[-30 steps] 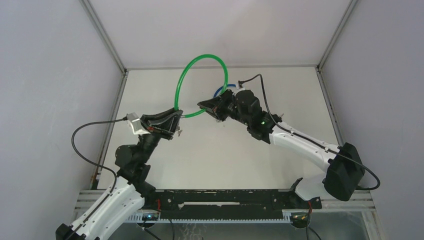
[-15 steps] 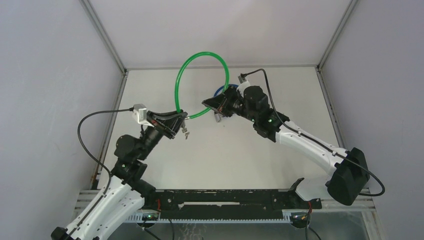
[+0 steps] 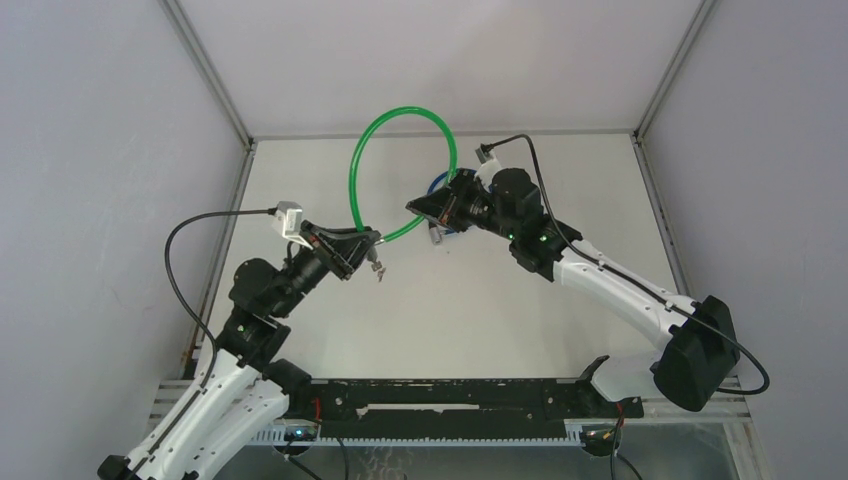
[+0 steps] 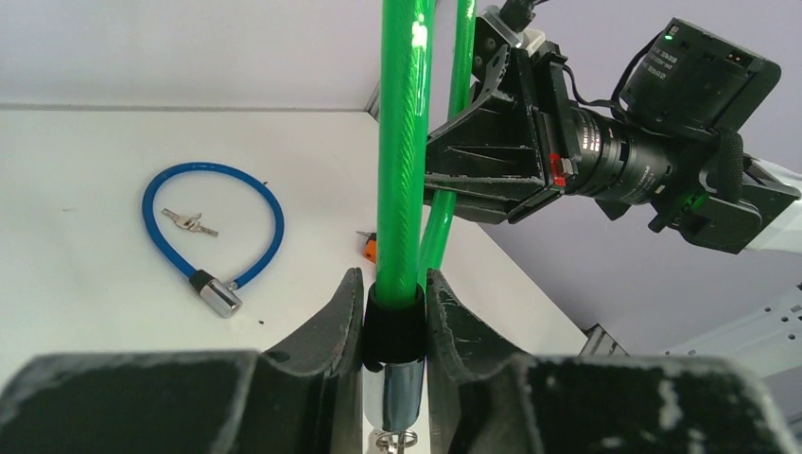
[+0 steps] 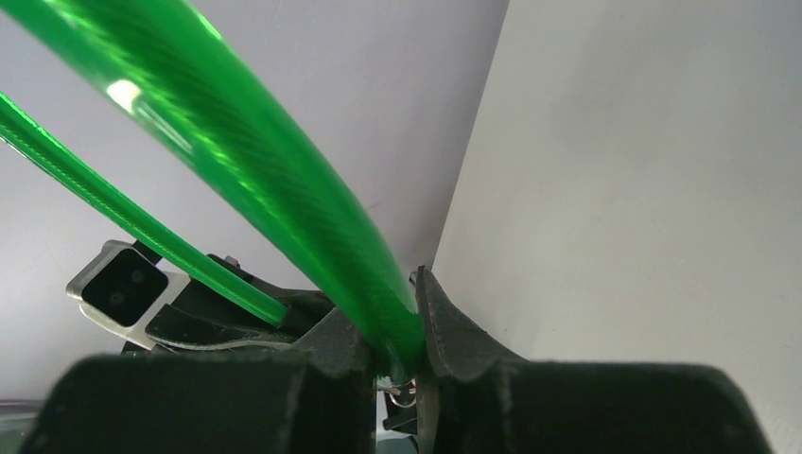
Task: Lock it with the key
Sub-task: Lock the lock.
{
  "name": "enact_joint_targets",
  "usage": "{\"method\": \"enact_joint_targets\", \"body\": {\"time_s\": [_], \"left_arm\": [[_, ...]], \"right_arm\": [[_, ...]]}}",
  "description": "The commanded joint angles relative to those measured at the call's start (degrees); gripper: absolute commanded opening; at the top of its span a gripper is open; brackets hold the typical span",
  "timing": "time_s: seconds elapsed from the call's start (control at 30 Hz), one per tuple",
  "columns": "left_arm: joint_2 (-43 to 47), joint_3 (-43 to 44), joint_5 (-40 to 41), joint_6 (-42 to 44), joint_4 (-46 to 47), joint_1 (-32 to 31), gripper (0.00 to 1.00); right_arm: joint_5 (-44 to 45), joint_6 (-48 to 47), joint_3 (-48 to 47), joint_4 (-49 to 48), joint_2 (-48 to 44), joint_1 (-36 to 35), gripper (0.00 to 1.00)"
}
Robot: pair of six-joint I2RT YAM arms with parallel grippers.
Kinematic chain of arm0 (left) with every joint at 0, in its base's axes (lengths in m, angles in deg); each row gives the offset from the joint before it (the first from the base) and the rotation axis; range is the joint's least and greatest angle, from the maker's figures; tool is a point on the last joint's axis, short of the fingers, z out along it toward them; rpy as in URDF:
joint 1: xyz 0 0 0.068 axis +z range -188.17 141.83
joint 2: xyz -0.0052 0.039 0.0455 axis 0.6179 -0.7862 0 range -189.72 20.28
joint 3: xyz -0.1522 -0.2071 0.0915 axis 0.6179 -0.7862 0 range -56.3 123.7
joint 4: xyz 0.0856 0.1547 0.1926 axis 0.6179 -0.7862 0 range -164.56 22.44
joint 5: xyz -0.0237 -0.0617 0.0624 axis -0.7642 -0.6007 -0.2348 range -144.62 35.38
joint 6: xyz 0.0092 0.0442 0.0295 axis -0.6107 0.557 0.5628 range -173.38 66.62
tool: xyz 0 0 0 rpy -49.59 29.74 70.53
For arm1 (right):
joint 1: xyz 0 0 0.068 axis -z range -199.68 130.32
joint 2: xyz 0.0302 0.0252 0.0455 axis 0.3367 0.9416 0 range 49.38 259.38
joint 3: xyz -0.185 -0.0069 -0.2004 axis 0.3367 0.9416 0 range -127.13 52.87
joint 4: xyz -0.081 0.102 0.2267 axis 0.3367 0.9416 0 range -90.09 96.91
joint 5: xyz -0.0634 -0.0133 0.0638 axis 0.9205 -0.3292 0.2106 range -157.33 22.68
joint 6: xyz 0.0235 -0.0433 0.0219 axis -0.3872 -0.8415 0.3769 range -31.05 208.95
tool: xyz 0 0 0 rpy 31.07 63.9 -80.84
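green cable lock [image 3: 352, 170], held aloft over the far half of the table [image 3: 560, 190], looped between my two claws. left claw [image 4: 394, 284] — clamped on it just above the chrome barrel [image 4: 401, 392], key [image 3: 378, 270] dangling below. right claw [image 5: 392, 312] — pinching the free end. step in hand, i judge: aligning the ends. next: seat the tip in the barrel, then turn the key.

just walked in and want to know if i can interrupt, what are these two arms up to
Both arms hold a green cable lock up above the table. The left fingers are closed on the black collar at its barrel end, and a key bunch hangs below. The right fingers clamp the cable near its other end. The two ends are apart, so it is not locked yet. A blue cable lock lies untouched on the table, with loose keys inside its loop.
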Motion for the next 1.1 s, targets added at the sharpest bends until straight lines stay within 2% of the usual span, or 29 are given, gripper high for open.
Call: {"method": "enact_joint_targets", "body": {"time_s": [0.0,0.1,0.13,0.2,0.3,0.33,0.4,0.43,0.47,0.5,0.57,0.73,0.9,1.07], "left_arm": [[0.06,2.41,-2.23,-0.50,0.54,0.36,0.00],[0.94,-0.13,-0.56,-1.32,5.54,0.36,0.00],[1.29,-1.53,0.75,-2.07,8.07,0.40,0.00],[2.57,-5.51,3.26,-4.63,15.25,0.38,0.00],[4.11,-10.43,7.70,-7.14,22.78,0.27,0.00],[4.39,-10.78,8.76,-6.95,23.27,0.27,0.00],[4.34,-10.86,9.93,-6.79,23.33,0.27,0.00],[4.11,-10.69,10.19,-6.75,23.30,0.32,0.00],[3.71,-10.48,10.22,-6.70,23.30,0.27,0.00],[3.42,-10.29,10.14,-6.52,23.46,0.32,0.00],[3.01,-10.23,10.27,-6.57,24.02,0.27,0.00],[2.85,-11.86,9.11,-7.27,29.13,0.27,0.00],[2.22,-12.12,6.80,-8.51,29.94,0.36,0.00],[1.98,-12.86,4.89,-8.83,31.90,0.36,0.00]], "right_arm": [[-3.39,-0.53,-3.53,-6.04,-2.72,0.55,0.00],[-5.43,-0.51,-3.53,-6.07,-2.15,1.72,0.00],[-5.98,-0.52,-3.53,-5.79,-1.97,2.10,0.03],[-6.14,-1.65,-3.53,-4.95,-2.06,2.39,0.15],[-6.08,-3.90,-3.51,-3.66,-2.63,2.53,0.50],[-6.07,-4.56,-3.51,-3.36,-2.90,2.56,0.56],[-6.58,-6.06,-3.54,-3.64,-3.22,2.58,0.58],[-7.01,-6.45,-3.54,-3.98,-3.25,2.58,0.57],[-7.59,-6.73,-3.56,-4.67,-3.19,2.58,0.52],[-8.20,-6.59,-3.56,-5.04,-3.02,2.70,0.41],[-9.04,-6.08,-3.58,-5.53,-2.55,2.79,0.00],[-7.56,-5.95,-3.28,-6.30,-1.67,2.13,0.00],[3.11,-8.19,0.15,-13.84,-4.29,-0.25,0.00],[7.22,-7.15,0.24,-17.99,-3.86,-0.58,0.00]]}}
